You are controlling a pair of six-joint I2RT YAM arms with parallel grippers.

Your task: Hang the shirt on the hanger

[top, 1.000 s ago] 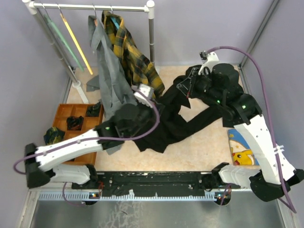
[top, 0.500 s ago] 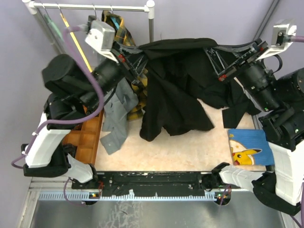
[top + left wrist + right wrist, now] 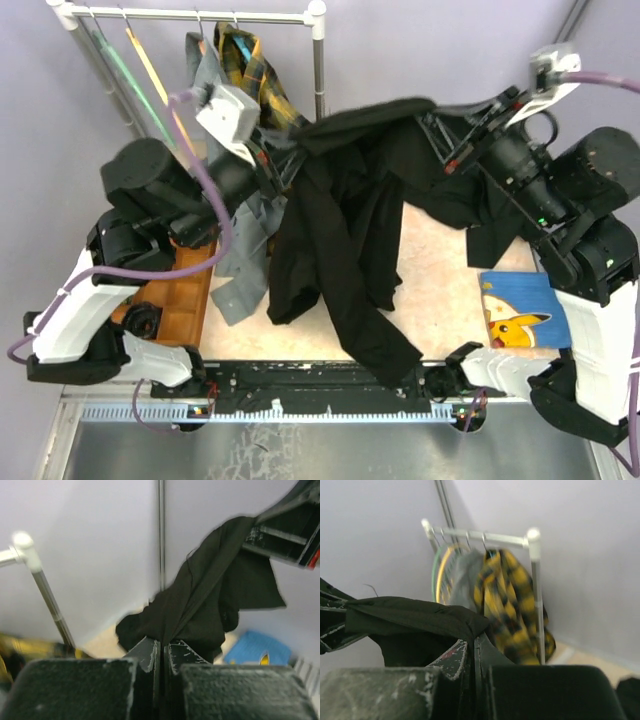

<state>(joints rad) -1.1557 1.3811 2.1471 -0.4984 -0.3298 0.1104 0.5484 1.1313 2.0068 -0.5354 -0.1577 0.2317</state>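
**A:** Where is the shirt (image 3: 340,220) in relation to the rail (image 3: 200,15)?

**B:** It is lifted in front of the rail, with most of it hanging to the right of the rail's right post, stretched between both arms. The left gripper (image 3: 288,150) has its fingers pressed together on one end of the cloth, just below the rail's right half. The right gripper (image 3: 445,135) is clamped on the other end, well to the right of the rail.

**A:** How much open room is there?

**B:** The top edge of the shirt runs taut between the two grips. The body and sleeves hang from it, and the longest tail reaches the table edge farthest from the rail. There is bare table (image 3: 440,290) to the right of the rail, with a blue card (image 3: 520,310) at its far right side. It is tight at the rail itself. The plaid shirt (image 3: 255,70) and a grey garment (image 3: 240,240) hang from its right half, just beside the left gripper. The hanger (image 3: 150,70) hangs on the rail's left half beside a green hanger (image 3: 125,75), well apart from the shirt. A wooden tray (image 3: 185,290) sits on the table below the rail's left end.

**A:** What is hard to see?

**B:** The black folds merge, so I can't pick out the collar or either cuff. The left arm covers part of the tray and part of the grey garment. I can't tell whether that garment touches the shirt. The right wrist view is blurred, and the two hangers at the rail show only as yellow and green curves.
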